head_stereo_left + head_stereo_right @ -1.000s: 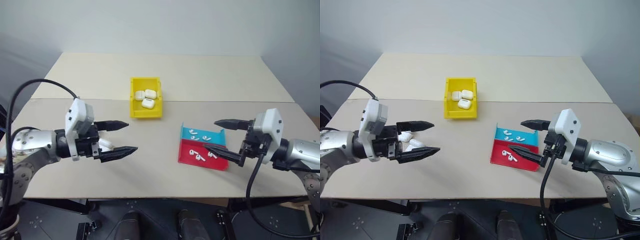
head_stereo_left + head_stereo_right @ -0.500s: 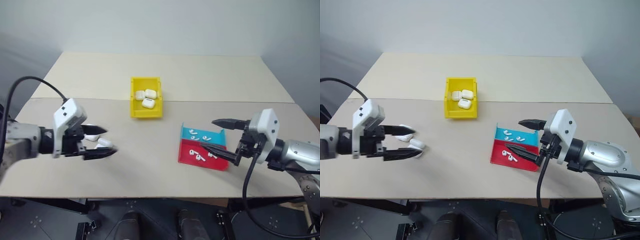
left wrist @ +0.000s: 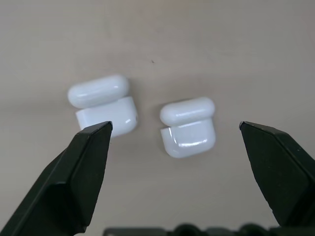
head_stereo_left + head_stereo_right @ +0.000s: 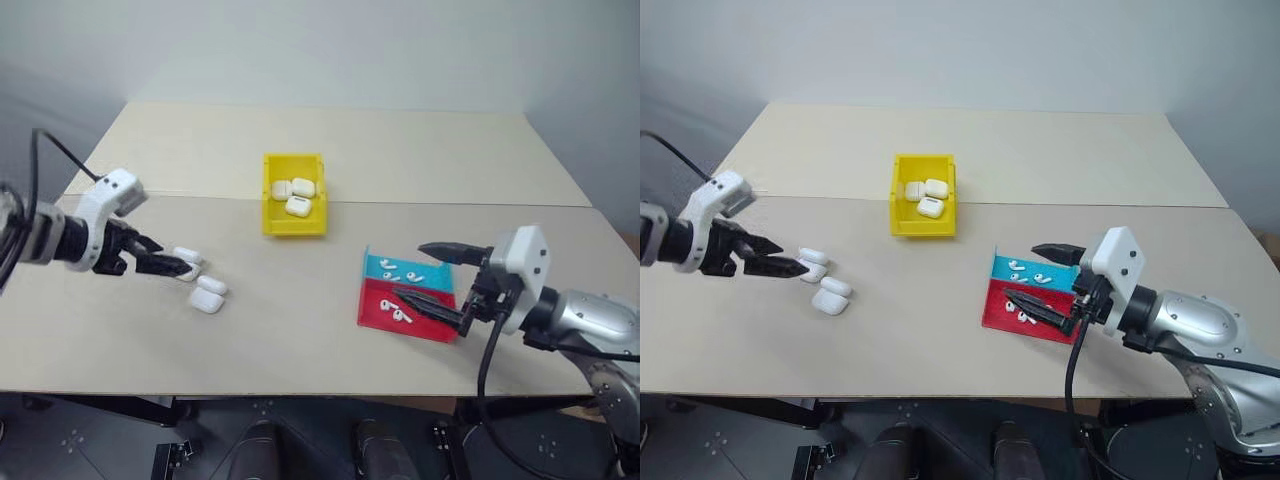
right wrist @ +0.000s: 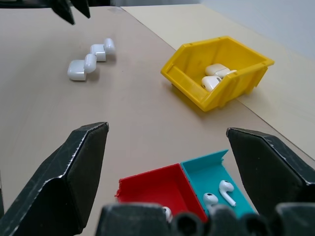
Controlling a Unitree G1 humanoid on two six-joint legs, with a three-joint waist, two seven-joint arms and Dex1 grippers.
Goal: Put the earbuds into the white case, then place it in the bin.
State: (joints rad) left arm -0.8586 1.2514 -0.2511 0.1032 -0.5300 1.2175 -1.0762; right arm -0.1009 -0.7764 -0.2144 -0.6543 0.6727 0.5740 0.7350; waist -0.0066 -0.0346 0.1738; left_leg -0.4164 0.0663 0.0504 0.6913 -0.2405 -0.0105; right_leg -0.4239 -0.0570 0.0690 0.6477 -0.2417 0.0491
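L gripper [image 4: 180,266]: jaws spread, empty, tips hid part of nearest white case [image 4: 186,256], well left of yellow bin [image 4: 293,219].
R gripper [image 4: 425,272]: spread, empty, over trays; earbuds [image 4: 399,272] partly hidden.

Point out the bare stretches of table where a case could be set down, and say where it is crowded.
Free: the far table behind the yellow bin, and the wide strip between the loose white cases and the red tray. Crowded: around those cases, where the open left gripper hovers, and at the red and blue trays under the open right gripper.
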